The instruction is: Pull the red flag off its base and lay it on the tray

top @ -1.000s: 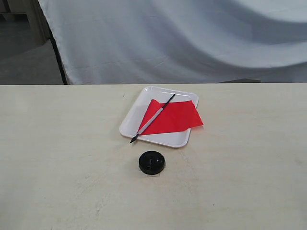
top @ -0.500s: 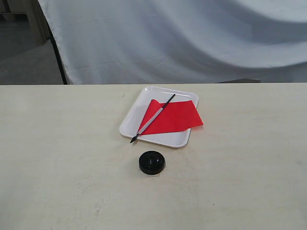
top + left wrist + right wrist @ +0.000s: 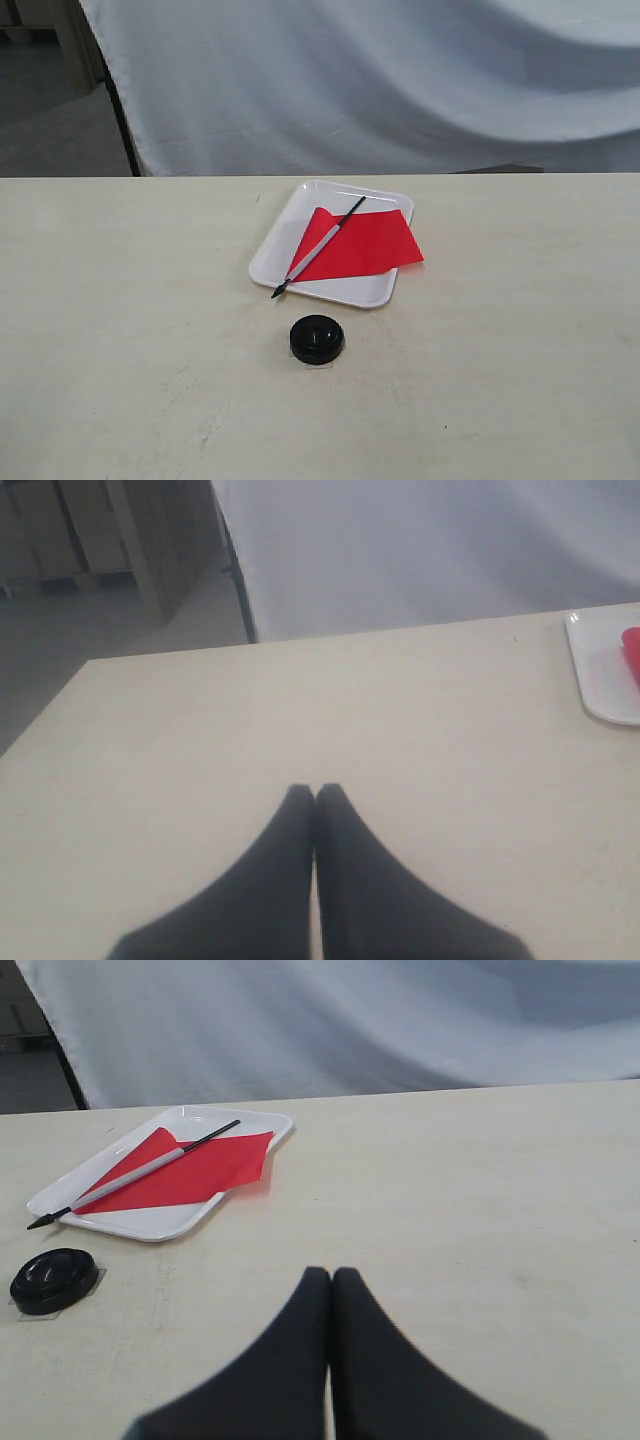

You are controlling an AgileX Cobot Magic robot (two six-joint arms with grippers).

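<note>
The red flag (image 3: 355, 245) lies flat in the tray (image 3: 350, 291), its pole tip poking over the tray's rim toward the base (image 3: 317, 339), which sits near the tray on the bench (image 3: 120, 300). The left fingers (image 3: 270, 880) and right fingers (image 3: 370, 1360) are pressed together, holding nothing, well apart from the tray.

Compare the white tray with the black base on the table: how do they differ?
Colour: the tray is white, the base black. Shape: the tray is rectangular with rounded corners, the base a round disc. Size: the tray is much the larger. State: the tray holds the red flag, the base holds nothing. Both sit on the table.
</note>
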